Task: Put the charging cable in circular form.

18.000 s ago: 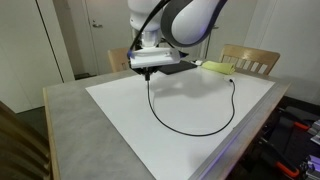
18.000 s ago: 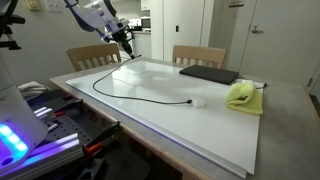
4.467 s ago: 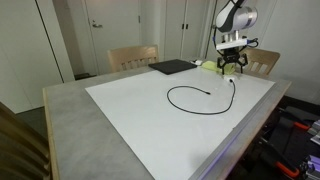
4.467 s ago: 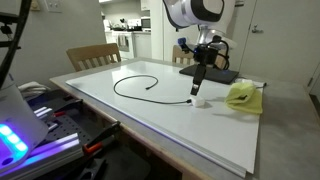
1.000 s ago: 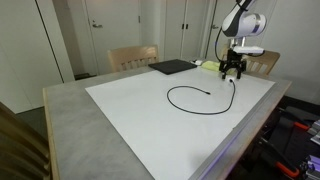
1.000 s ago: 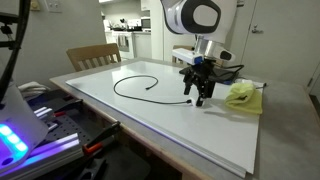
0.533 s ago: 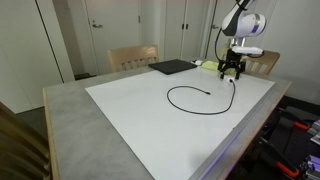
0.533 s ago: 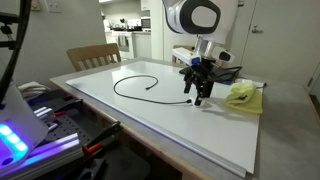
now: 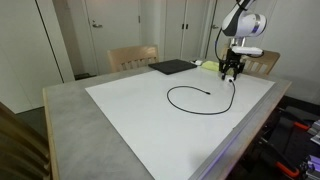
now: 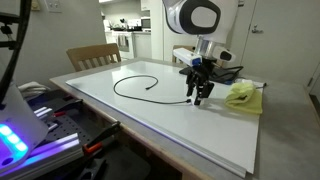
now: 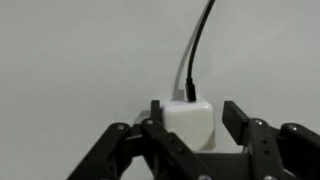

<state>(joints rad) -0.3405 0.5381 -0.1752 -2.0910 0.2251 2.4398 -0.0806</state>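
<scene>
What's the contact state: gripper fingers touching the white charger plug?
Cannot tell. Wrist view: the white charger plug sits between the gripper fingers; a thin pale gap shows at one finger, the other overlaps the plug's edge, contact unclear.

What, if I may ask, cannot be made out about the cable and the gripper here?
- Wrist view: whether the fingers touch the white charger block; the gripper's own frame covers its lower edge.
- Both exterior views: the plug on the free end of the charging cable is too small to identify.
</scene>
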